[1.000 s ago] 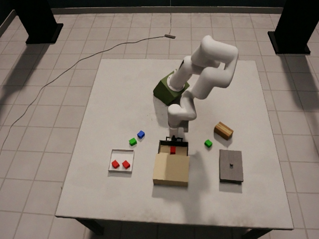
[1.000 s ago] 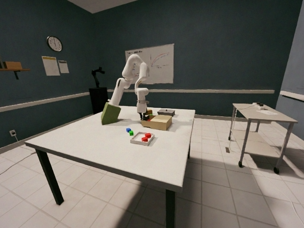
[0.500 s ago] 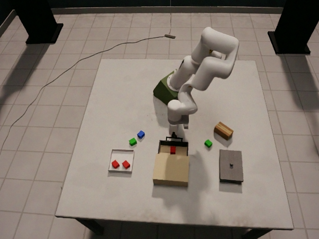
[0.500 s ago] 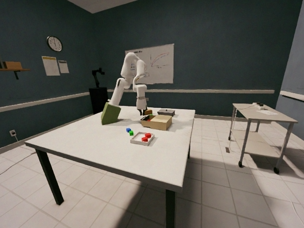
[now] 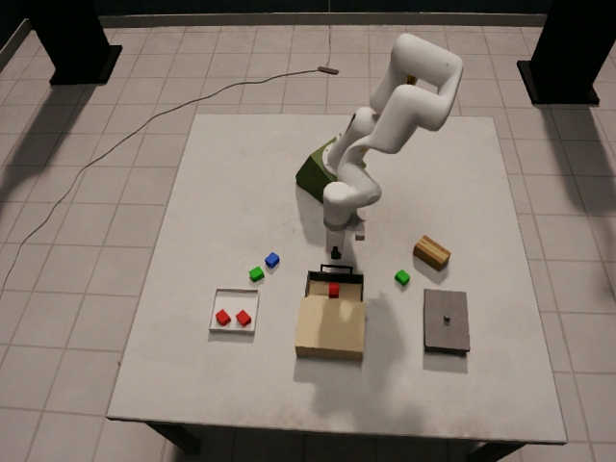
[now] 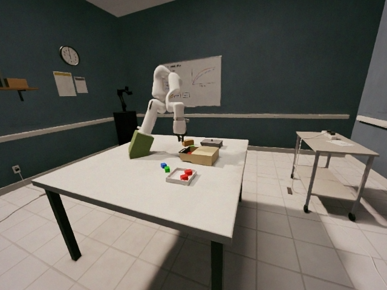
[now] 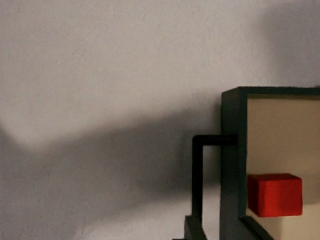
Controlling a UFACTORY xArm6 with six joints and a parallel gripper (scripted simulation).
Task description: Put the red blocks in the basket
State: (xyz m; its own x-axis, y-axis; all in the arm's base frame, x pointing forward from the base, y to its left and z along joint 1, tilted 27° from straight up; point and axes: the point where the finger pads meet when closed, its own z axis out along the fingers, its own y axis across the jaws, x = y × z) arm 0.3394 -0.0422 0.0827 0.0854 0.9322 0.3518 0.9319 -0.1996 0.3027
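The light wooden cabinet (image 5: pixel 330 325) has its drawer (image 5: pixel 335 281) pulled open toward the arm, and a red block (image 5: pixel 333 290) lies inside it. The wrist view shows that red block (image 7: pixel 275 195) and the dark drawer handle (image 7: pixel 200 185). My gripper (image 5: pixel 336 252) hangs just above and behind the handle (image 5: pixel 336 269). Its fingers are narrow and hold nothing. The white basket (image 5: pixel 233 310) holds two red blocks (image 5: pixel 222 317) (image 5: pixel 243 318). The grey metal box (image 5: pixel 446 320) stands at the right with its lid on.
A blue block (image 5: pixel 271 259) and a green block (image 5: pixel 256 273) lie left of the drawer. Another green block (image 5: pixel 401 277) and a striped wooden block (image 5: pixel 431 252) lie to its right. The arm's green base (image 5: pixel 314 171) stands behind.
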